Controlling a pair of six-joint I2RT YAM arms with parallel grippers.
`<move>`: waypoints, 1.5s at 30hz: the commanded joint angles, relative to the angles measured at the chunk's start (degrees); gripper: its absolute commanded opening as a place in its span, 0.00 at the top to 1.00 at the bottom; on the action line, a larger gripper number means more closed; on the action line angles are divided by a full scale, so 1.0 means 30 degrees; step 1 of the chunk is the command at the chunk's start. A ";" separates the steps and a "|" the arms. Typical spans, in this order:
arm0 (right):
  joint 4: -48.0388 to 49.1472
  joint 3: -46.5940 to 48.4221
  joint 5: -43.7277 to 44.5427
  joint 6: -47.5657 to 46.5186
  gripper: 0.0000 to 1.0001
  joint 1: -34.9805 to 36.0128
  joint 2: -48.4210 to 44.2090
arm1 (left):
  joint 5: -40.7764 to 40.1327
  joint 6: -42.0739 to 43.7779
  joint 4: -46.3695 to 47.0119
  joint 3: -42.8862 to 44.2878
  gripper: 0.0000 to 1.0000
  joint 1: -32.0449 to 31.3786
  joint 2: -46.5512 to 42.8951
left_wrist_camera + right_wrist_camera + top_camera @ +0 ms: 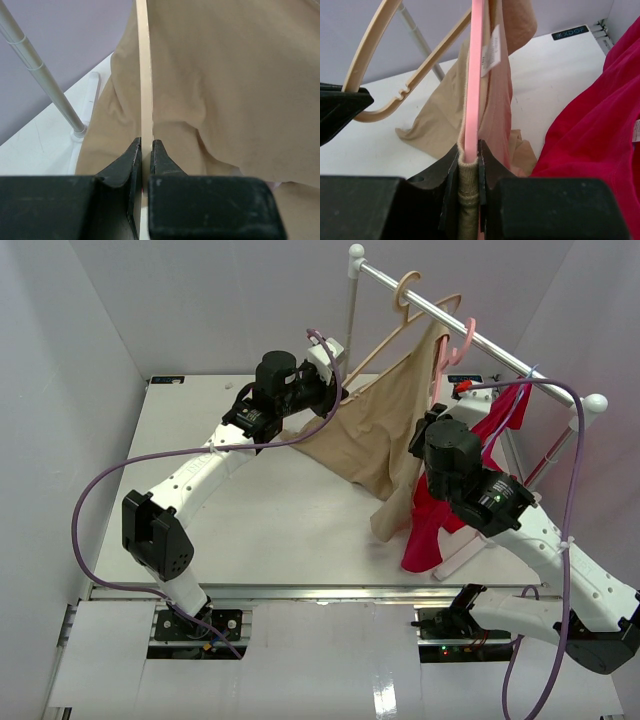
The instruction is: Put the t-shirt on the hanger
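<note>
The tan t-shirt (375,435) hangs bunched between my two grippers below the rack's rod. The pink hanger (438,375) is hooked on the rod, one arm running down inside the cloth. My right gripper (426,432) is shut on that pink hanger (475,75) together with a ribbed edge of the t-shirt (467,172); in its wrist view the gripper (468,150) pinches both. My left gripper (333,392) is shut on the thin arm of a peach-tan hanger (144,75), the t-shirt (225,75) draped right behind it; its jaws (146,145) clamp the bar.
The peach-tan hanger (405,295) also hooks on the rack rod (500,348). A magenta-red garment (430,525) hangs at the rack's right end, close to my right arm. A white rack post (45,80) stands left of the t-shirt.
</note>
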 commanded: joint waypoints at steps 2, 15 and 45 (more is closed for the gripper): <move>0.4236 -0.0250 0.3377 -0.0762 0.92 0.0101 -0.0830 | 0.0802 0.0142 -0.0631 0.0156 0.91 -0.0026 -0.0131; 0.3823 -0.0882 0.5358 0.0707 0.92 -0.0315 0.0121 | 0.1804 0.0416 -0.0401 0.0055 0.89 -0.0027 -0.0074; 0.1129 0.0848 0.2596 0.0873 0.07 -0.1889 0.0660 | 0.1994 0.0663 -0.0472 -0.0167 0.50 -0.0011 -0.0405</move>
